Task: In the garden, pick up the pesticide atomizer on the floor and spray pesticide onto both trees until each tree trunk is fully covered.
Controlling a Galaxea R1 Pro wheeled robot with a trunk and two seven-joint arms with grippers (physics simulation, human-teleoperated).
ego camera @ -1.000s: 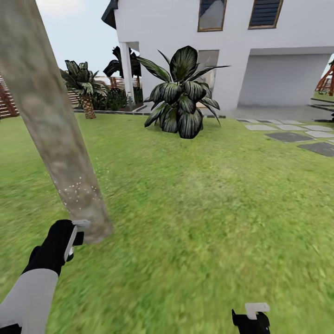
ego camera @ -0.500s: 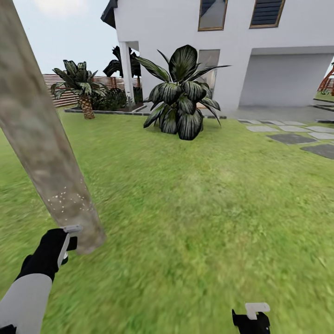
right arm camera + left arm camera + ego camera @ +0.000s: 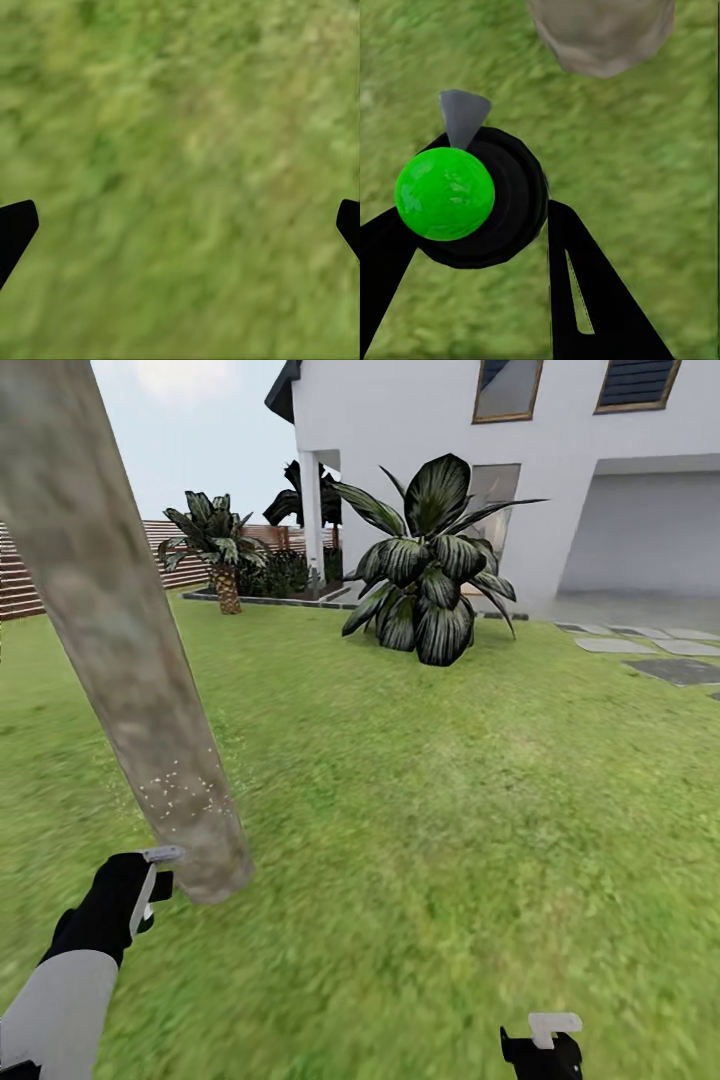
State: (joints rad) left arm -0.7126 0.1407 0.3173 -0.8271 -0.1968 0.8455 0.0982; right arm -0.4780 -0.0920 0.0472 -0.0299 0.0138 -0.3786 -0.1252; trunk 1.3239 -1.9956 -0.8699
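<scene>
The tree trunk (image 3: 120, 660) is cut off above, its foliage unseen. The pesticide atomizer (image 3: 472, 199) is clamped in the left gripper (image 3: 480, 247), just beside the trunk base, where white pesticide (image 3: 180, 795) specks are scattered. The right gripper (image 3: 180, 225) is spread wide over lawn (image 3: 450, 810).
</scene>
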